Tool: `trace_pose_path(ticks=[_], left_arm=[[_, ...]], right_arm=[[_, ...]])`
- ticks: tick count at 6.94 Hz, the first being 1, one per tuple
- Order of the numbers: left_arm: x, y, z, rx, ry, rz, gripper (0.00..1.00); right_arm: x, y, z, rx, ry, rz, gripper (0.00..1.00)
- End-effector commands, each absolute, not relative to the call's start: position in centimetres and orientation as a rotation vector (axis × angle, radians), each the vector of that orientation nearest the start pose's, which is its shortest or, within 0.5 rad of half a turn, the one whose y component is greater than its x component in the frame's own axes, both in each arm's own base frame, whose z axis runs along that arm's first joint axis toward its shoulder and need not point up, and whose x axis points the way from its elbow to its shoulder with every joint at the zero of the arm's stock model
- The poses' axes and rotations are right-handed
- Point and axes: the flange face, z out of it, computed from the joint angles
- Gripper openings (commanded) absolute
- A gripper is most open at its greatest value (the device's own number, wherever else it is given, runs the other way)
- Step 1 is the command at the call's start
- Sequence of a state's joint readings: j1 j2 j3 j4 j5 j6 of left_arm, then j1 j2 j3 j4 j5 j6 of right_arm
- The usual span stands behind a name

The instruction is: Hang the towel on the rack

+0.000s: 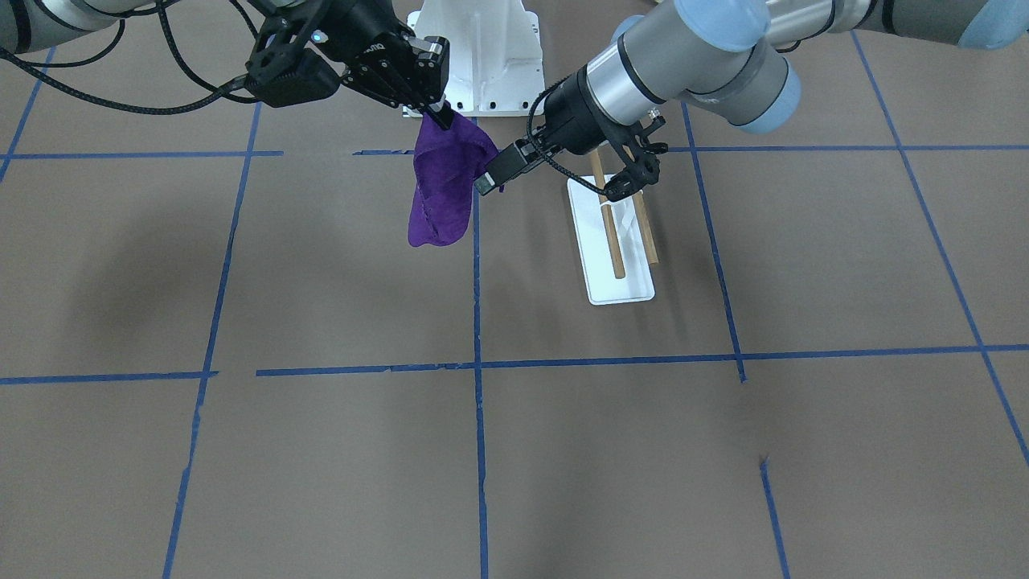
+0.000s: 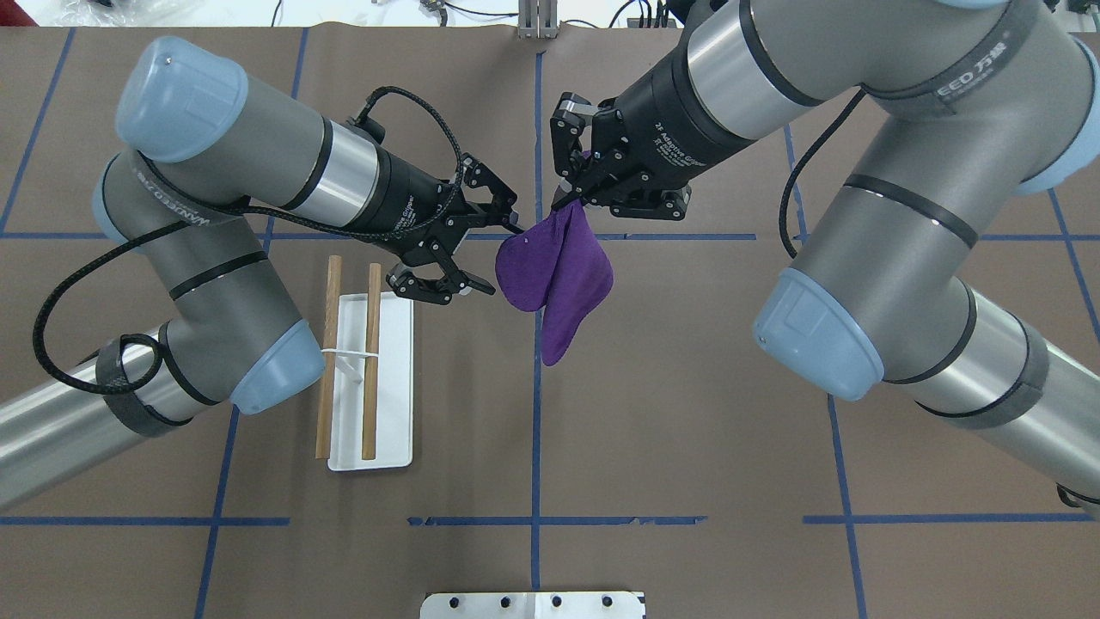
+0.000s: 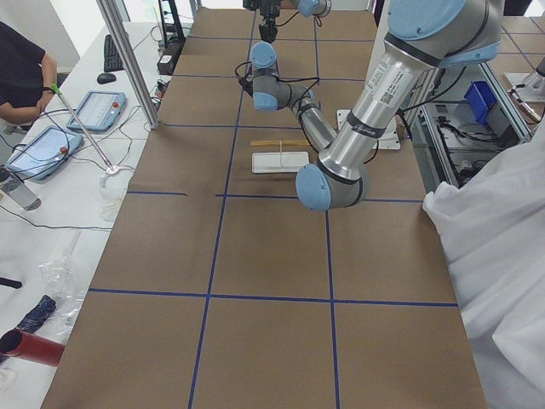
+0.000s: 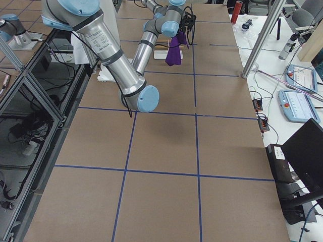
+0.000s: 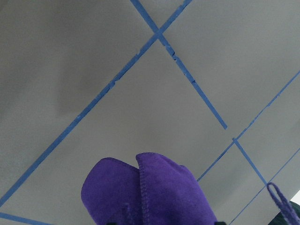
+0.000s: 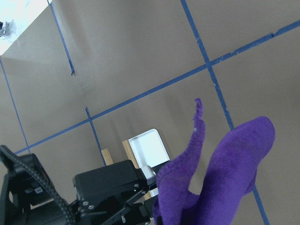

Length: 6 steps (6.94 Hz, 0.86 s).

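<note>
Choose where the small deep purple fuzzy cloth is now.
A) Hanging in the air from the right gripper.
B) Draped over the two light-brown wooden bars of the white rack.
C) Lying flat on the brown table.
A: the deep purple fuzzy cloth hangs from the shut right gripper, and the wooden bars of the white rack are bare.

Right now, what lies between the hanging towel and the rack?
Only the open left tool sits between the towel and the rack, as the overhead view shows.

Purple towel [image 2: 559, 275] dangles folded, pinched at its top by the right claw [image 2: 565, 203]; the white rack [image 2: 391, 387] with two wooden bars sits on the desk [image 2: 687, 430] nearby.
</note>
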<state>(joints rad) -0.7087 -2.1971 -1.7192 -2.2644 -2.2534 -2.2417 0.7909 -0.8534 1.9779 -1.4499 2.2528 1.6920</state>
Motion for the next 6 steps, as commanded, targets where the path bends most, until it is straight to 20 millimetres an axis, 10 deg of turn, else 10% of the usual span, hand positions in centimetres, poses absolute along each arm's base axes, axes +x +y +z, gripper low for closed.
trace_pose_path(ticks=[1,5,6], left_arm=[[42.17,-45.43,14.27,-0.531,1.425,-0.611,0.66],[42.22,-45.35,14.07,-0.531,1.428,-0.607,0.48],[42.26,-45.35,14.11,-0.533,1.427,-0.605,0.24]], right_arm=[[-33.15,-44.95,5.90,-0.149,-1.321,0.365,0.00],[-32.80,-45.19,5.81,-0.143,-1.323,0.371,0.00],[-32.87,-45.13,5.81,-0.150,-1.323,0.374,0.00]])
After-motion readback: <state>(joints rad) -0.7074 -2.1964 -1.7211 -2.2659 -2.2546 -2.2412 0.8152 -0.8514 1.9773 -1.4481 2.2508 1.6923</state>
